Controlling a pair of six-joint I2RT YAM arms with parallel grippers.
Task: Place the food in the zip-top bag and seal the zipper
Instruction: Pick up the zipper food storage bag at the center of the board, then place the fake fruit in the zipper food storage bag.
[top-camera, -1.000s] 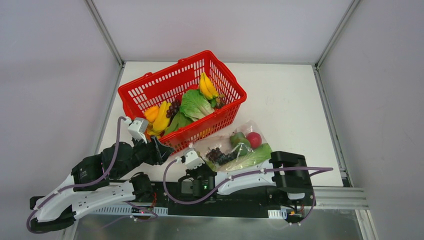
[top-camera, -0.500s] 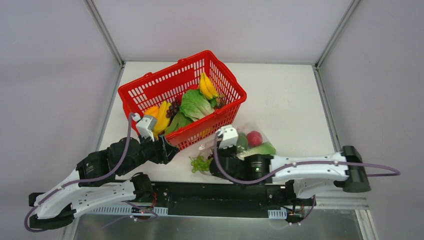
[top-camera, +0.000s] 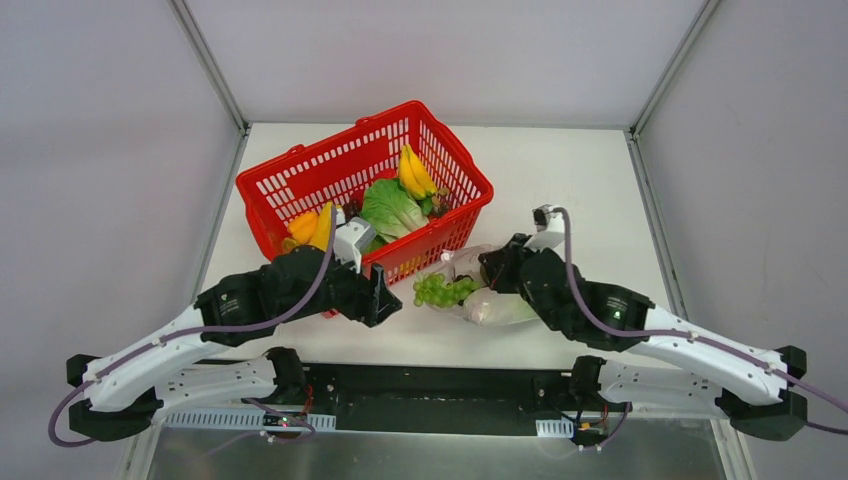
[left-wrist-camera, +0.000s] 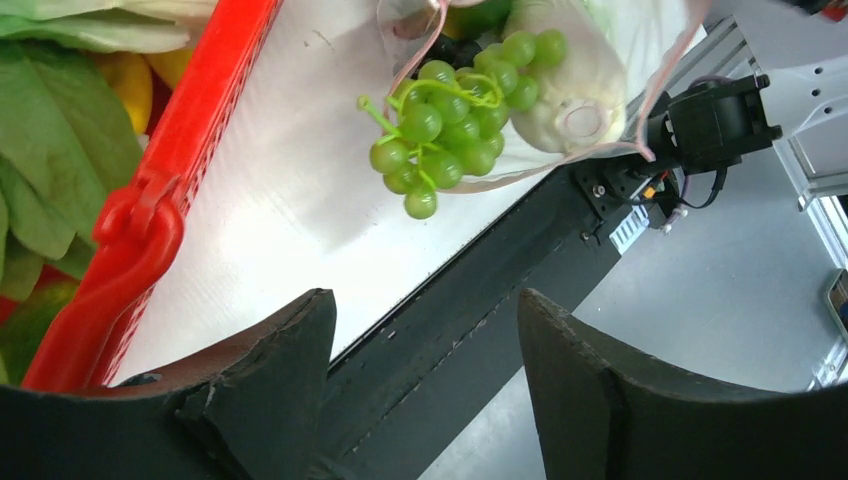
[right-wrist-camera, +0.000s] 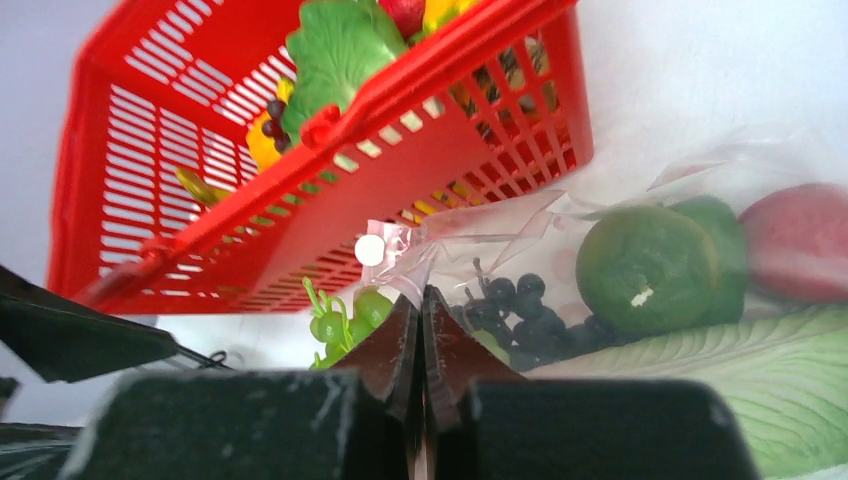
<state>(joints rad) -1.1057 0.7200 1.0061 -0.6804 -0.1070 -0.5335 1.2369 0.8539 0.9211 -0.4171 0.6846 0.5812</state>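
While the left pincer (left-wrist-camera: 425, 315) hangs released over the desk (top-camera: 580, 190) beside the red basket (top-camera: 290, 175), the right pincer (right-wrist-camera: 420, 295) is clenched at the mouth of the zip-top bag (top-camera: 495, 308), which lies on the desk with green grapes (top-camera: 442, 290) at its opening.

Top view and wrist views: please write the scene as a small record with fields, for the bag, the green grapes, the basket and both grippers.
bag: beside basket, mouth open, unsealed
in bag: dark grapes, green fruit, red fruit, cabbage
green grapes: at bag's mouth, partly out
basket: holds bananas, greens
left gripper: open, empty
right gripper: shut on bag's mouth edge
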